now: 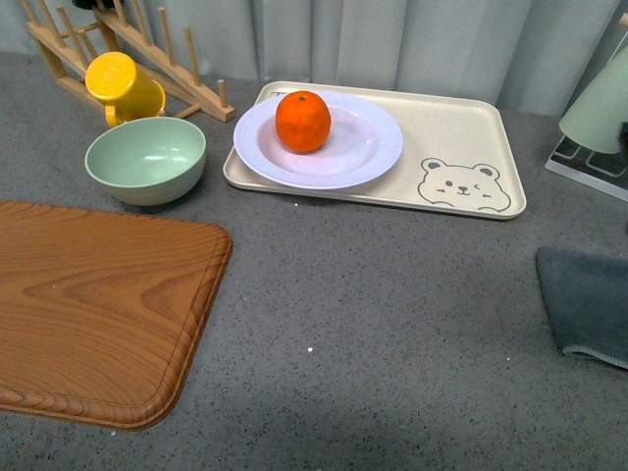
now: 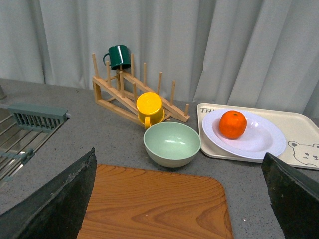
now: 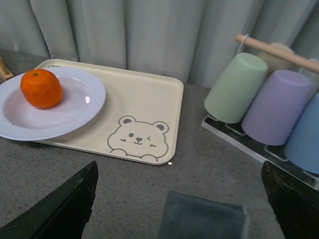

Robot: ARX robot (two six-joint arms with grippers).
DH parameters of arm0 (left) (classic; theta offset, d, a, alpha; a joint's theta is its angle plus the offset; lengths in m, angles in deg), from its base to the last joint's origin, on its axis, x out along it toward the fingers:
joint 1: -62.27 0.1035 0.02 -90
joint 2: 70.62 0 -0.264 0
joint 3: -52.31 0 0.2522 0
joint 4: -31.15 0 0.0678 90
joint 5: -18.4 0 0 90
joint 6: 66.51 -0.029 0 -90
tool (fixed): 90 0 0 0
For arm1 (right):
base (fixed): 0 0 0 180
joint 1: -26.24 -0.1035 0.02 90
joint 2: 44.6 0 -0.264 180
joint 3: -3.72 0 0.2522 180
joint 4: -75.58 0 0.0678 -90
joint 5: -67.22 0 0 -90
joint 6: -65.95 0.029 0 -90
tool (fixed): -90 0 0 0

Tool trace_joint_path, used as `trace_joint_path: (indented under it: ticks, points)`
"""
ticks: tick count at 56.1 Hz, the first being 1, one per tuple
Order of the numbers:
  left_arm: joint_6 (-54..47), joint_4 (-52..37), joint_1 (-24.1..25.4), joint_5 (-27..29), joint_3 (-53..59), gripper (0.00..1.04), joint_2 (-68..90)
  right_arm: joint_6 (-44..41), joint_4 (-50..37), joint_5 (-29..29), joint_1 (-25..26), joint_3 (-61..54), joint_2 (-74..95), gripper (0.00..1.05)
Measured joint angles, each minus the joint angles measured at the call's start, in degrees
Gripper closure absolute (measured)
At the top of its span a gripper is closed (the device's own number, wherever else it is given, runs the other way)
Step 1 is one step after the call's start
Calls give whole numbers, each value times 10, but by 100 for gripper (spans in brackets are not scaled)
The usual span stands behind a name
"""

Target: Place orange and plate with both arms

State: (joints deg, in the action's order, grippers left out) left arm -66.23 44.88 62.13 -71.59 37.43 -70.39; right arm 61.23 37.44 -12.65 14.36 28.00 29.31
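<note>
Far left, front view: wooden cutting board [image 1: 98,304] flat on the grey counter [image 1: 392,334], near edge. Behind it, pale green bowl [image 1: 146,158] upright, with yellow cup [image 1: 122,86] mouth-down just behind, against the wooden drying rack [image 1: 128,44]. Dark green mug [image 2: 119,56] hung on the rack's upper pegs, seen fully from the left wrist view only.

Centre: beige bear tray [image 1: 461,137] against the curtain. White plate [image 1: 363,147] resting on the tray's left half, its left rim overhanging the tray edge slightly. Orange [image 1: 302,121] sitting on the plate, left of plate centre, stem dot up.

Right: grey cloth [image 1: 587,302] at the counter's edge; cup holder with upturned green cup [image 3: 235,88], purple cup [image 3: 277,106] and blue cup [image 3: 305,135] side by side.

Left gripper [image 2: 179,199]: fingers [image 2: 55,204] spread wide, empty, above the cutting board. Right gripper [image 3: 177,199]: fingers [image 3: 291,201] likewise spread wide, empty, above the counter near the cloth. Neither touching plate or orange.
</note>
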Motion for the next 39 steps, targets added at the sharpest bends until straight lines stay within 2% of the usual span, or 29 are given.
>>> trace_joint_path:
  ticks: [10, 21, 35, 39]
  points:
    - [0, 0, 0, 0, 0, 7, 0, -50, 37, 17, 27, -55, -140, 9]
    - [0, 0, 0, 0, 0, 7, 0, -63, 166, -6, 46, -80, -326, 9]
    - [0, 0, 0, 0, 0, 7, 0, -65, 172, -8, 48, -83, -352, 9]
    - [0, 0, 0, 0, 0, 7, 0, -25, 144, -39, 56, -94, -350, 20]
